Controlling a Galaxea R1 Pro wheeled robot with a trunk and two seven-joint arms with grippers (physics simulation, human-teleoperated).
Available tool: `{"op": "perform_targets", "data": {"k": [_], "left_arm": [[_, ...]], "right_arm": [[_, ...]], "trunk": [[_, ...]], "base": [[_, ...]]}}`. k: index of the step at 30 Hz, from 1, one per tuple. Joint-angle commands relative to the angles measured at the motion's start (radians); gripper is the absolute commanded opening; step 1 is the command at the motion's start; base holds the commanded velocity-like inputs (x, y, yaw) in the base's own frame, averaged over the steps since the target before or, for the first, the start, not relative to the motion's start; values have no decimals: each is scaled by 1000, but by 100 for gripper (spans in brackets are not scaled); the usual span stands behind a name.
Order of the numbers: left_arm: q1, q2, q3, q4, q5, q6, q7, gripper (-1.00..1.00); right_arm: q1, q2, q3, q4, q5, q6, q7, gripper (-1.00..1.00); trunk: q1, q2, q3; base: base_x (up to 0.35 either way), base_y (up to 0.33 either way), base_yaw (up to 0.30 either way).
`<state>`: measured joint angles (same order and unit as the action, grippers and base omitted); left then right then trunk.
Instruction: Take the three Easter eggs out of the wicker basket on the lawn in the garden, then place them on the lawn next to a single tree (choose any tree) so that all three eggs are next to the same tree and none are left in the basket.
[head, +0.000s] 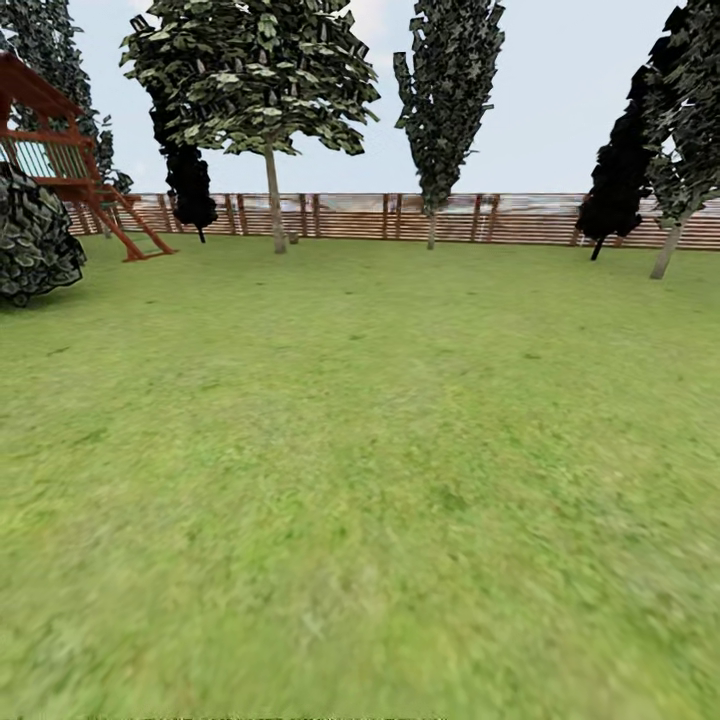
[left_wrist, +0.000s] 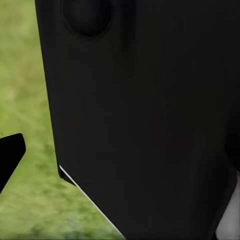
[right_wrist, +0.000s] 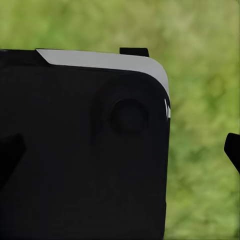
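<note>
Currently: open lawn, fence and trees along its far edge. Both hands are open and empty. Advice: scan slowly for the basket.

No eggs or basket to point at here, just the lawn, a wide flat stretch of mottled green grass running back to the garden's brown slatted fence. A pale-trunked tree stands upright near that fence, left of centre.
</note>
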<state>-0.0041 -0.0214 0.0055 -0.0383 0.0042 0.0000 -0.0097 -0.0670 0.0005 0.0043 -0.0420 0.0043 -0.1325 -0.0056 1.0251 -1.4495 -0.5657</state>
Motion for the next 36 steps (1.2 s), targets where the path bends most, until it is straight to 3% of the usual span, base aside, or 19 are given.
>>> {"op": "perform_targets", "data": {"k": [1, 36], "left_arm": [[0, 0, 1, 0, 0, 0, -1, 100], [0, 0, 1, 0, 0, 0, 2, 100]], "right_arm": [[0, -1, 0, 1, 0, -4, -1, 100], [0, -2, 0, 1, -5, -4, -1, 100]], "trunk": [[0, 0, -3], [0, 0, -60]], "base": [[0, 0, 82], [0, 0, 15]]}}
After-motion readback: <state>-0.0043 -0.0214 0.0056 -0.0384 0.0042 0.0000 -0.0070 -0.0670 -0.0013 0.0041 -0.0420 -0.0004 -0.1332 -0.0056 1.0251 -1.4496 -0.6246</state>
